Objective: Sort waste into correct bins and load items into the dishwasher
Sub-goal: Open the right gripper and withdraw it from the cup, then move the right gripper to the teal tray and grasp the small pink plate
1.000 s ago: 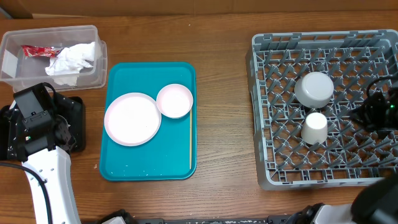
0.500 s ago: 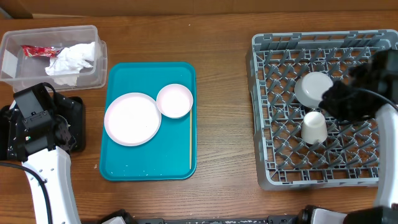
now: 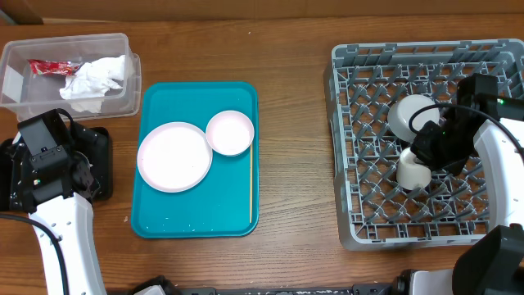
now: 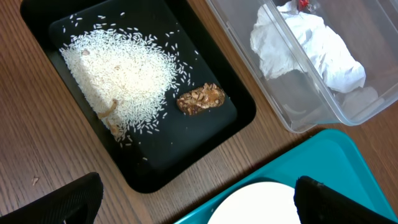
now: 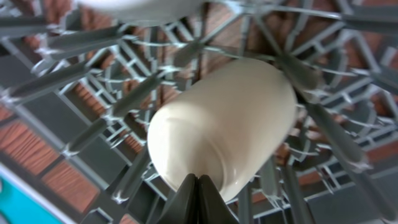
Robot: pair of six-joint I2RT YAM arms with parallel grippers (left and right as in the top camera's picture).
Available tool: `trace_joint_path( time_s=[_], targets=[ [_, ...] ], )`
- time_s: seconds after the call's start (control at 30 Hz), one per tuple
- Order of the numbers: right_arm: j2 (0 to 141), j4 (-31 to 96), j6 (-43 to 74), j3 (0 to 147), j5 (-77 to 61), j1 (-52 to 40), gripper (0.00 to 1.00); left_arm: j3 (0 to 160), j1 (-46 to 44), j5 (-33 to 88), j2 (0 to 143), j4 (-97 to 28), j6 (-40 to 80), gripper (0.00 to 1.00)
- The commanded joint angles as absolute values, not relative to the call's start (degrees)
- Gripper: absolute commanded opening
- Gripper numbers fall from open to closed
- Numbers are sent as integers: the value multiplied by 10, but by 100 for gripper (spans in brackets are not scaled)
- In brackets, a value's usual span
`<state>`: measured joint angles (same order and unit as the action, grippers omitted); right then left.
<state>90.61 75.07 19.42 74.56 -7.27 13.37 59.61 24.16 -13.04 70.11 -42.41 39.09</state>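
Clear tub (image 3: 24,94), tabletop's far left corner: red wrapper (image 3: 51,67) and crumpled tissues (image 3: 97,78) inside. Black tray (image 4: 205,134) just beside the tub: rice (image 4: 118,78) heaped in it, brown lump (image 4: 200,99) at the heap's edge.

Teal tray (image 3: 196,209), left of centre: plate (image 3: 173,156) and saucer (image 3: 229,133), rims touching.

Dish rack (image 3: 352,221), right edge: bowl (image 3: 409,115), with the cup (image 3: 412,170) just beside it among the pegs.

My right gripper (image 5: 198,186) is clenched on nothing, tips at the cup. My left gripper (image 4: 199,199) is spread wide and empty over the black tray.
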Motion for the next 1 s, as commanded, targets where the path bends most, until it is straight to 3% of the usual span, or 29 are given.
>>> trace_joint_path(
  time_s=[0.0, 0.4, 0.53, 0.6, 0.63, 0.67, 0.77, 0.97],
  targets=[
    [905, 761, 246, 743, -10, 136, 4, 601, 246, -130, 701, -424, 399, 100],
    [843, 805, 270, 800, 1, 136, 4, 601, 246, -130, 701, -424, 399, 100],
    [783, 788, 221, 837, -126, 116, 6, 601, 246, -130, 701, -424, 399, 100],
    [763, 751, 191, 837, -223, 97, 19, 601, 246, -130, 701, -424, 399, 100],
    [757, 727, 177, 837, -279, 82, 40, 601, 246, -130, 701, -424, 399, 100],
    [755, 708, 170, 837, -317, 69, 47, 601, 246, -130, 701, -424, 399, 100],
    [760, 611, 166, 837, -396, -1, 57, 601, 246, -130, 701, -424, 399, 100],
    [822, 416, 199, 837, -314, -211, 80, 601, 246, -130, 701, -424, 399, 100]
  ],
)
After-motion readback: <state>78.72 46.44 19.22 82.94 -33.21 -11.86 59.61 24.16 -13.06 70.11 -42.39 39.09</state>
